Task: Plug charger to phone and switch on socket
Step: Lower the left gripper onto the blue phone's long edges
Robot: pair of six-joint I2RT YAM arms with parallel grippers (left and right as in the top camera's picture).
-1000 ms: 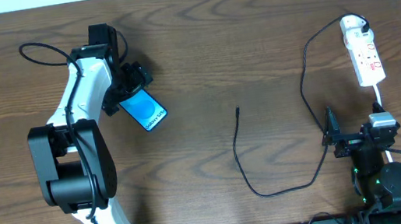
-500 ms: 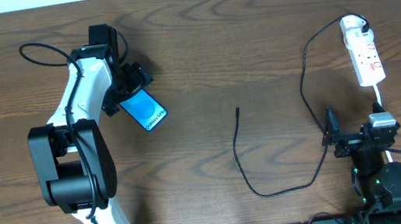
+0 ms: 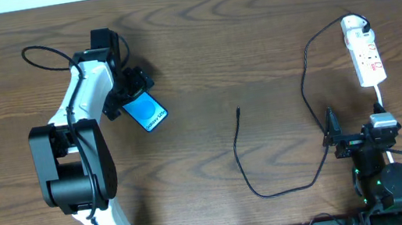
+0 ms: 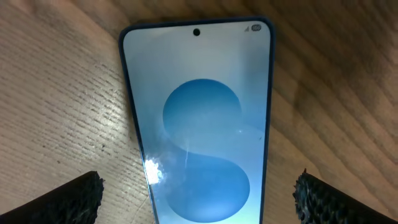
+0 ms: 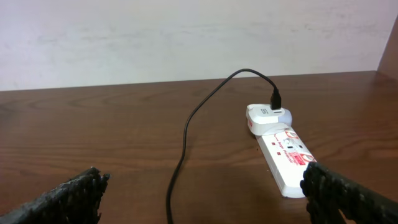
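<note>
The phone (image 3: 145, 111) lies flat on the table at the left, blue screen up; it fills the left wrist view (image 4: 199, 118). My left gripper (image 3: 126, 93) is open right at the phone's upper end, one finger on each side of it (image 4: 198, 199), not closed on it. The charger cable (image 3: 243, 158) runs in a long black loop from its free plug tip (image 3: 238, 110) at mid table to the white adapter (image 3: 354, 25), plugged into the socket strip (image 3: 368, 59) at the right. My right gripper (image 3: 334, 141) is open and empty, facing the strip (image 5: 289, 155) and cable (image 5: 186, 134).
The strip's white cord (image 3: 379, 97) runs down towards the right arm's base (image 3: 382, 178). The table's far edge meets a white wall (image 5: 186, 37). A thin black wire (image 3: 47, 54) loops off the left arm.
The left arm has shifted very slightly back towards its base near the phone. The phone, cable and right arm have not moved.
</note>
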